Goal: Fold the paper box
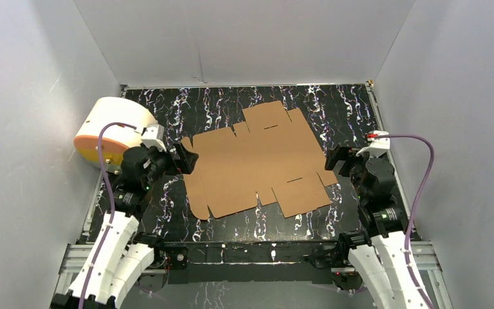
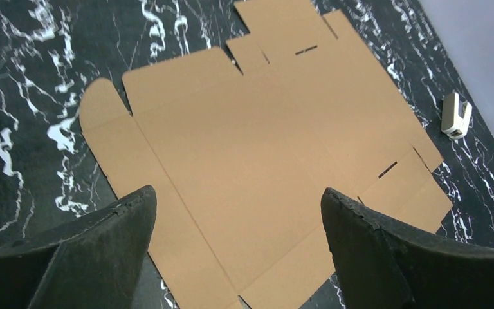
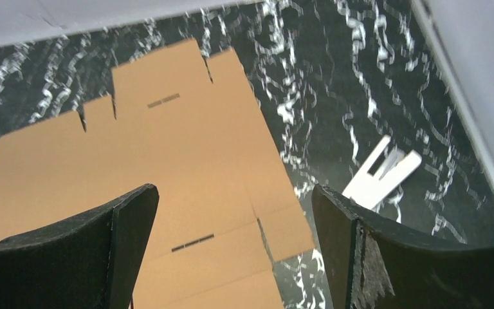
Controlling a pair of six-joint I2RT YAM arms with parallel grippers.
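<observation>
The paper box is a flat brown die-cut cardboard sheet with flaps and slots, lying unfolded in the middle of the black marbled table. My left gripper hovers at its left edge, open and holding nothing. In the left wrist view the sheet spreads out below and beyond the open gripper. At the sheet's right edge my right gripper is also open and empty. The right wrist view looks down on the sheet's right flaps between the spread fingers of the gripper.
A cream-white cylinder with an orange face lies at the back left, behind the left arm. A small white plastic piece lies on the table to the right of the sheet. White walls enclose the table on three sides.
</observation>
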